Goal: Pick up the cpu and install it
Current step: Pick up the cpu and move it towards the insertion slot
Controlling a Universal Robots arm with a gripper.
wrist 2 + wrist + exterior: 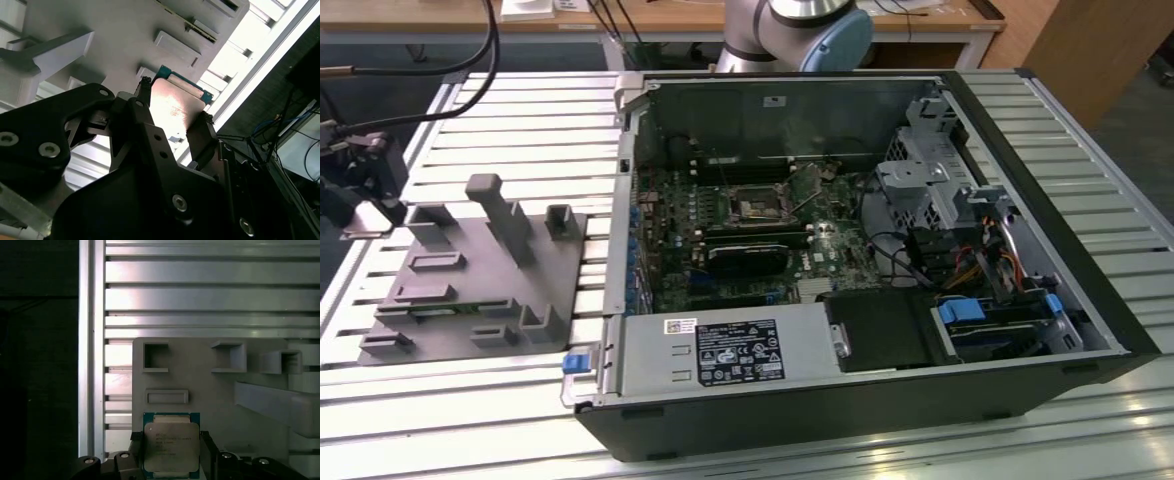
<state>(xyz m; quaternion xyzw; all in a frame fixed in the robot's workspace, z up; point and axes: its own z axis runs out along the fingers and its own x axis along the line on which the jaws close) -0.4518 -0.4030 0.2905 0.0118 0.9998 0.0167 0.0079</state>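
Silvery-grey lid and green edge mark the cpu, pinched between the two black fingers of the gripper, one finger against each opposite edge, as seen in both wrist views. Just beyond the fingertips lies the grey fixture plate with raised pockets, resting on the slatted aluminium table. An open computer case stands beside that plate in the exterior view.

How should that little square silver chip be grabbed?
By two opposite thin edges, coming straight at its flat lid. The chip is a thin, flat square, so only its edges offer grip; the gripper pinches it exactly so.
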